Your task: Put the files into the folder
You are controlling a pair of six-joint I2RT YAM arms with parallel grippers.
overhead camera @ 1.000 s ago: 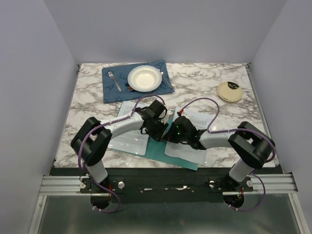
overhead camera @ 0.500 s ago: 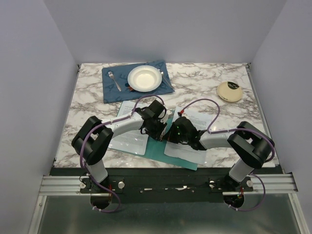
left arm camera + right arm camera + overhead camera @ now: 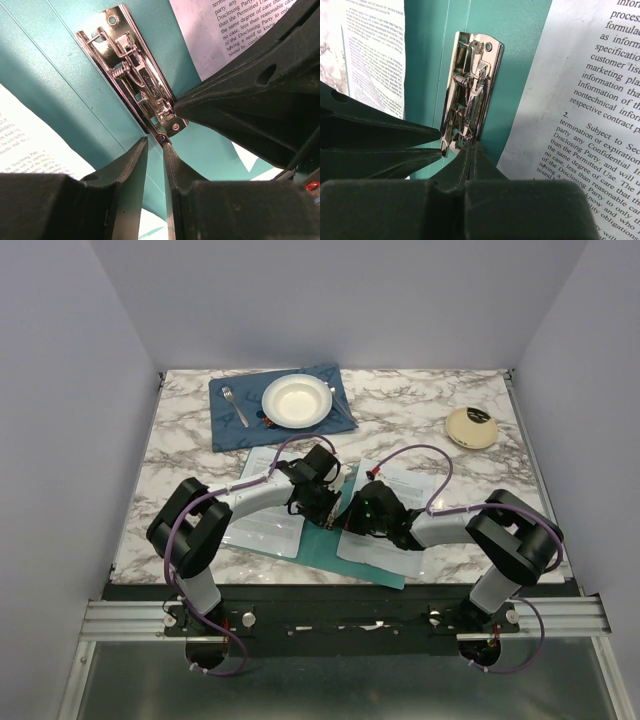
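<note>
Everything turns on the metal spine clip (image 3: 135, 75) of the teal folder (image 3: 75, 95), which lies open and flat on the marble table (image 3: 420, 410) between my two arms. The clip's long axis runs along the spine, from near me away toward the far side. From both sets of my fingertips it stretches straight ahead.

My left gripper (image 3: 155, 142) comes at it from the left. Its jaws stand a narrow slit apart, with the clip's near end right at the mouth of that slit. I cannot tell whether metal is actually pinched there, and teal shows through the gap. My right gripper (image 3: 471, 145) comes from the right with its jaws pressed together on nothing, the joined tips touching the same near end of the clip (image 3: 470, 95).

Both arms meet at one spot, tip almost to tip, so neither is clearly nearer (the left, being parted, looks the one placed to take the lever).

The files lie as printed sheets on either side of the spine, one lot on the left half (image 3: 375, 50) and one on the right (image 3: 590, 100). Both sit beside the clip, and neither is under it.

I judge the clip has to be lifted at this near end before any sheet slides beneath.
</note>
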